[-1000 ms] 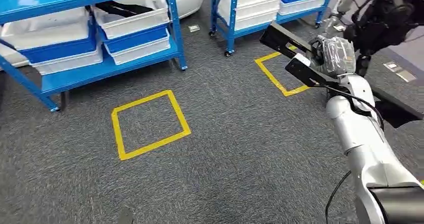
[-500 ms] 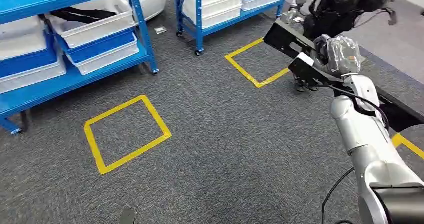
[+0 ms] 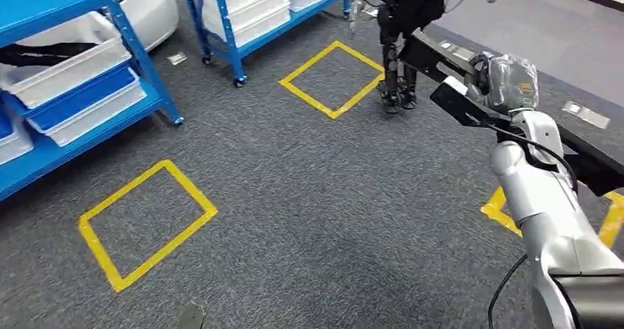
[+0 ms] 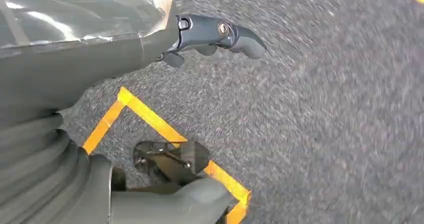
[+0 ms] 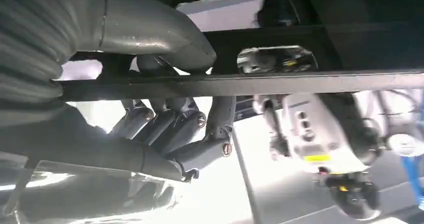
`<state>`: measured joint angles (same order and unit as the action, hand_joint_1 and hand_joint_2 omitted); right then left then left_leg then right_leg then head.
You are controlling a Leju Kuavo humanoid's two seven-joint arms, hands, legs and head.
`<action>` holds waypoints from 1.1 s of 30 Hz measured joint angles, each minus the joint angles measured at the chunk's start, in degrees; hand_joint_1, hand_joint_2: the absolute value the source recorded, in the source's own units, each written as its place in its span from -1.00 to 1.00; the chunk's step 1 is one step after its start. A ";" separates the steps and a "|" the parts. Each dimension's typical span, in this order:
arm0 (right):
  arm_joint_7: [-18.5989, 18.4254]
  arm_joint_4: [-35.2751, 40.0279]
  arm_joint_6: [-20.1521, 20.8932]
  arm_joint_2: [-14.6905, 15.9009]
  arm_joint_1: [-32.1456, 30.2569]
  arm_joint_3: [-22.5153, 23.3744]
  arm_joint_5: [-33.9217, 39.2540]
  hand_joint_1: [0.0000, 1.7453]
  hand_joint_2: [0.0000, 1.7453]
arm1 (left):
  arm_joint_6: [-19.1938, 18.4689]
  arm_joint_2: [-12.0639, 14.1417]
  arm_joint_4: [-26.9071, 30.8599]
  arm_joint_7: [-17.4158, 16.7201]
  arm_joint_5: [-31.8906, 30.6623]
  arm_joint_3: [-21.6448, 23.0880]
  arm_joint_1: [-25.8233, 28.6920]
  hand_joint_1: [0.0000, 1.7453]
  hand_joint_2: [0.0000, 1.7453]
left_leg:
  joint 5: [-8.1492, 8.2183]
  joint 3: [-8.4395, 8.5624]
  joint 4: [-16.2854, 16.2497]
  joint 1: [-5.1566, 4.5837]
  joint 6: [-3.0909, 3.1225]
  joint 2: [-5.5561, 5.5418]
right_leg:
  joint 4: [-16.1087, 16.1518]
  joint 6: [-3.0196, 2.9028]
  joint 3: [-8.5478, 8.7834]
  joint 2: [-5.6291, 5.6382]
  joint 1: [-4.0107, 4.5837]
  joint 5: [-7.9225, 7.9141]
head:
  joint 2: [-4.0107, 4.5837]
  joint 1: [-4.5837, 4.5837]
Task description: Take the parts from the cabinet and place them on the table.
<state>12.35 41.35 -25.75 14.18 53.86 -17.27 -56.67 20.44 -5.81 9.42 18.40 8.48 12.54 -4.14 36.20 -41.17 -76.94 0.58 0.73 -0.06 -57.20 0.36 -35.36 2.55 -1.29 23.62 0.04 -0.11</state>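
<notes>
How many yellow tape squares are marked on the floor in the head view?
3. One square lies at lower left, one at upper centre before the far shelf, and one shows partly at right, mostly hidden behind the right arm.

Silver right arm point(image 3: 541, 196) raised forward from the lower right, right hand point(image 3: 508, 82) plastic-wrapped, fingers point(image 5: 170, 129) curled around a black part point(image 3: 449, 75), left hand point(image 4: 215, 33) with fingers loosely extended, holding nothing

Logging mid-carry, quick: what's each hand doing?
Left hand: holding nothing, fingers partly curled; cannot tell.
Right hand: holding the black part.
</notes>
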 joint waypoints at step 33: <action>-0.79 0.92 0.04 1.44 -1.27 3.19 -2.47 0.98 1.00 | -1.86 0.74 0.00 0.50 0.55 0.77 -0.17 -1.00 1.00 | -4.30 2.73 6.76 0.28 1.23 -0.52 | -0.80 0.19 -1.25 2.69 0.61 -0.64 | 0.00 0.55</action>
<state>11.56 42.27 -25.70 15.63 52.59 -14.08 -59.14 18.58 -5.07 9.42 18.91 9.03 13.31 -4.31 31.90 -38.43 -70.18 0.86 1.95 -0.58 -58.01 0.55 -36.61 5.24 -0.68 22.98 0.04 0.44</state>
